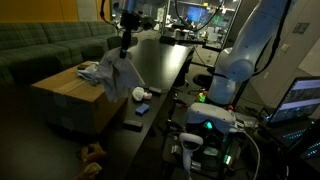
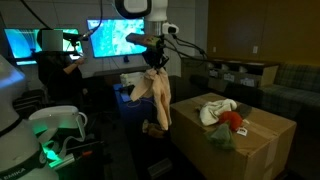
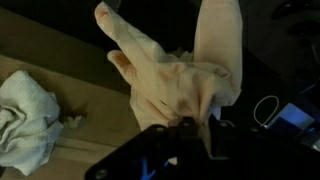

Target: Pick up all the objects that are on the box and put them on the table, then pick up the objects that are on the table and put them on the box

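My gripper [image 2: 155,62] is shut on a beige cloth garment [image 2: 155,98] and holds it hanging in the air beside the cardboard box [image 2: 255,150]. In an exterior view the cloth [image 1: 120,75] dangles over the box's edge toward the black table [image 1: 165,60]. The wrist view shows the cloth [image 3: 180,75] pinched between the fingers [image 3: 195,128]. A white cloth [image 2: 217,110] and a red and green item [image 2: 230,125] lie on the box. The white cloth also shows in the wrist view [image 3: 25,115].
Small objects lie on the black table: a white one [image 1: 140,94], a blue one [image 1: 142,110] and a dark one [image 1: 131,125]. A green sofa [image 1: 40,50] stands behind the box. The robot base with green lights [image 1: 208,125] and monitors [image 2: 115,40] are nearby.
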Robot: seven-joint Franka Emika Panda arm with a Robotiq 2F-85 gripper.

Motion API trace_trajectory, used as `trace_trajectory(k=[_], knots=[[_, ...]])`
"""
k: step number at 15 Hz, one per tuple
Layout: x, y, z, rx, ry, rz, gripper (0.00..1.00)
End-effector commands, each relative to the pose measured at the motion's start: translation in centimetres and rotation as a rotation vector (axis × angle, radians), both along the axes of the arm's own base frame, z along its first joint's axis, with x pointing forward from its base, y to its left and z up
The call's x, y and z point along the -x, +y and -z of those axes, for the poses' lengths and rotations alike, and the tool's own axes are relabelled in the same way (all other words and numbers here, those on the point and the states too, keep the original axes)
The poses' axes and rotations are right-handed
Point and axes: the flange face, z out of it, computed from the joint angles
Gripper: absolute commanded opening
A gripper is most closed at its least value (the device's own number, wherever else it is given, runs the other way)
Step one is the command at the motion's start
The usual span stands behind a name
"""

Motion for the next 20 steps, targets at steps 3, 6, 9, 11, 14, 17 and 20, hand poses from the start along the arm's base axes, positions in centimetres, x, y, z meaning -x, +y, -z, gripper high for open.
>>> trace_trajectory(k=[3,6,9,11,14,17,20], knots=[[1.9,1.9,9.4,0.09,-0.028,-0.026,0.04],[2.6,3.3,13.2,0.101,-0.022,-0.029,0.04],[2.9,4.7,15.8,0.104,-0.028,-0.027,0.04],[2.8,5.6,17.2,0.095,-0.037,-0.007,0.04],[2.3,6.9,18.7,0.077,-0.053,0.036,0.04],[2.1,7.6,19.7,0.072,-0.069,0.068,0.04],[2.1,7.9,20.2,0.078,-0.077,0.083,0.47]])
